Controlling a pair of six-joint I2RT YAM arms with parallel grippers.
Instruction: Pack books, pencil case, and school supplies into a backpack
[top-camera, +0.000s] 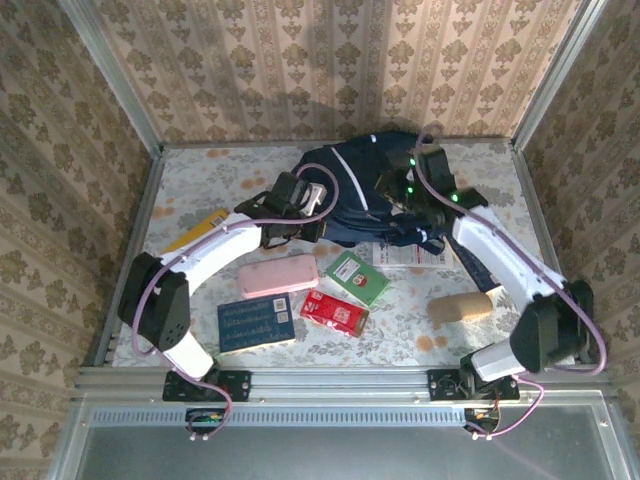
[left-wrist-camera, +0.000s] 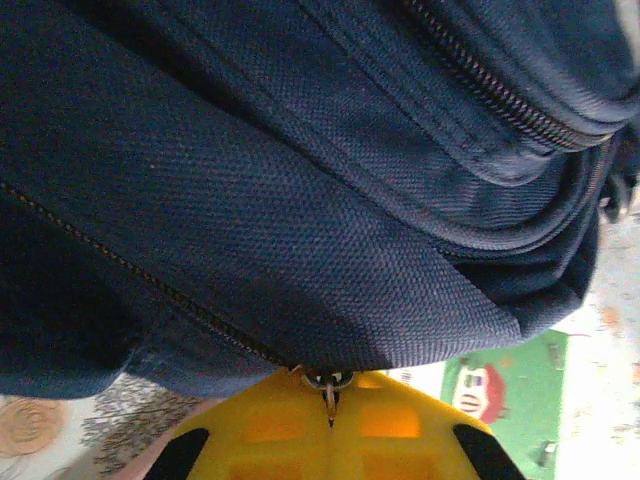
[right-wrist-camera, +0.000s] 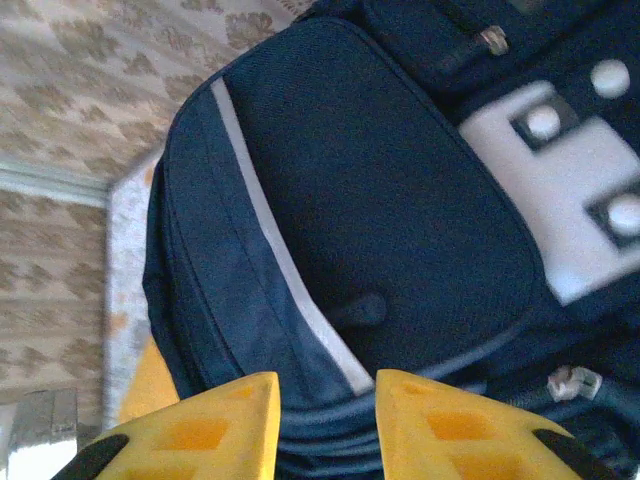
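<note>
The large navy fabric backpack (top-camera: 352, 196), likely soft and floppy, should handle best by its small metal zipper pull (left-wrist-camera: 330, 392), pinched in the left gripper (left-wrist-camera: 330, 380) at lower centre, while the right gripper (right-wrist-camera: 326, 415) is spread.

Nothing legible: pale print on the blue book (top-camera: 257, 323), green pack (top-camera: 358, 277) label and white strip (top-camera: 408, 255) print are too small to read.

**A Robot Test Cell Dressed as a Room**

This is a lab-style recording booth, not a real home. Bare aluminium frame posts (top-camera: 128, 95) hold flat panels of beige damask wallpaper (top-camera: 330, 60) around a table (top-camera: 200, 175) with a pale floral covering. Two robot arms, left (top-camera: 215, 250) and right (top-camera: 500, 250), are bolted to a metal rail (top-camera: 340, 378) at its near edge.
</note>
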